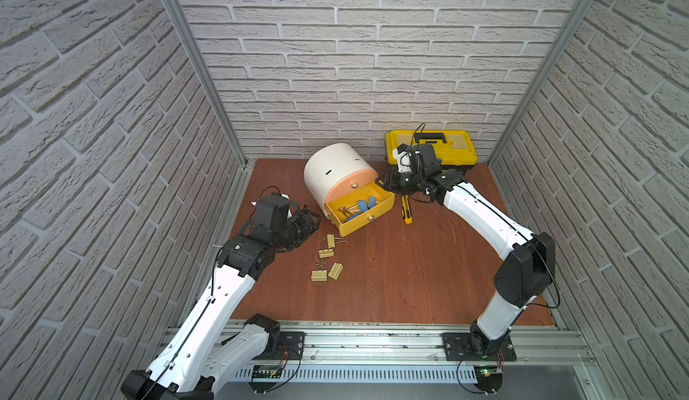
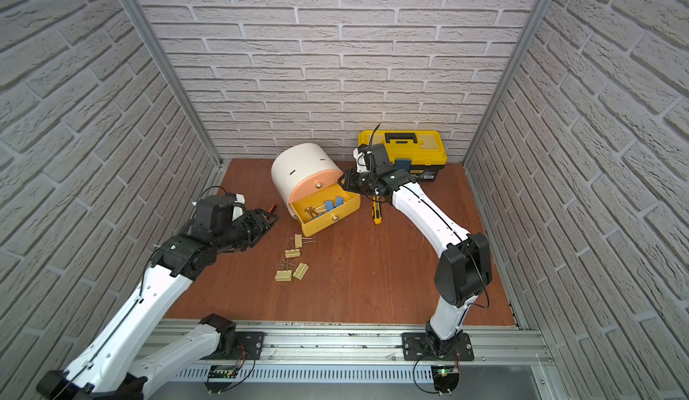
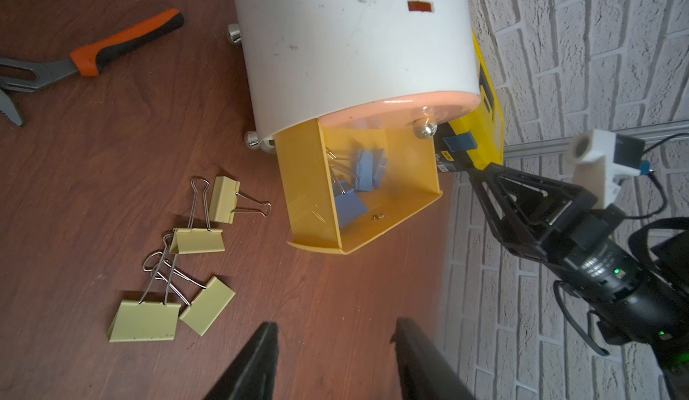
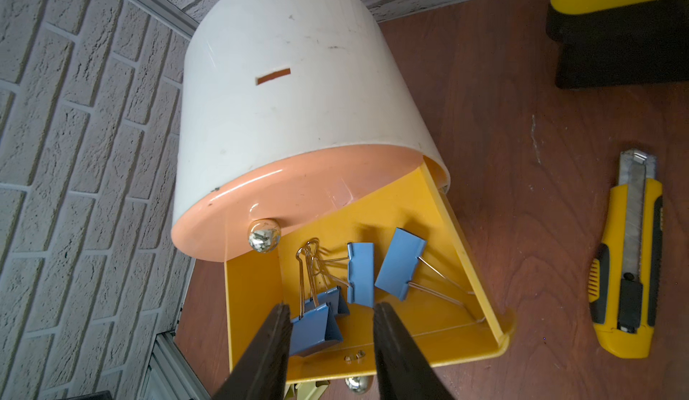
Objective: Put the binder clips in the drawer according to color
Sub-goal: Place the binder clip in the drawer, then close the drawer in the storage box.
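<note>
right gripper (image 4: pixel 330 346) is hovering parted and empty over the yellow drawer (image 1: pixel 384 202), four blue clips (image 4: pixel 359 273) inside | left gripper (image 3: pixel 335 361) is idling parted, empty | four yellow clips (image 1: pixel 326 258) are lying at the drawer's 7 o'clock | risk: yellows are joining blues, mixing colors

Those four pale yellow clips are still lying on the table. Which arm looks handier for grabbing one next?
Probably the left. The left gripper hangs open and empty beside the pale yellow clips, which show in its wrist view. The right gripper is open too, but sits beyond the yellow drawer, above the blue clips.
</note>
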{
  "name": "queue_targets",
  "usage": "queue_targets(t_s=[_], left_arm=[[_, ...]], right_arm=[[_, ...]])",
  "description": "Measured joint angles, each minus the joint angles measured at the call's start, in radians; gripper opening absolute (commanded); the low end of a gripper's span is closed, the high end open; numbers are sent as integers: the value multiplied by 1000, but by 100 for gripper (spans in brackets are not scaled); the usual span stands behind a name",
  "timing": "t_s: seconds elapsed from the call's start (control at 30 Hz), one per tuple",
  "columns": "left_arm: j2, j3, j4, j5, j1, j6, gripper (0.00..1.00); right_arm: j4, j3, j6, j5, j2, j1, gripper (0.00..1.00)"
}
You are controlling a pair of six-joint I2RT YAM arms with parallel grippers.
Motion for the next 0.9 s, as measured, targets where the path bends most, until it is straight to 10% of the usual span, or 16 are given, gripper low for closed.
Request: queue_targets(t_s=[0.9], left_arm=[[51,-43,22,4,-8,5,53]], right_arm=[[28,-347,2,-26,-280,-13,2]])
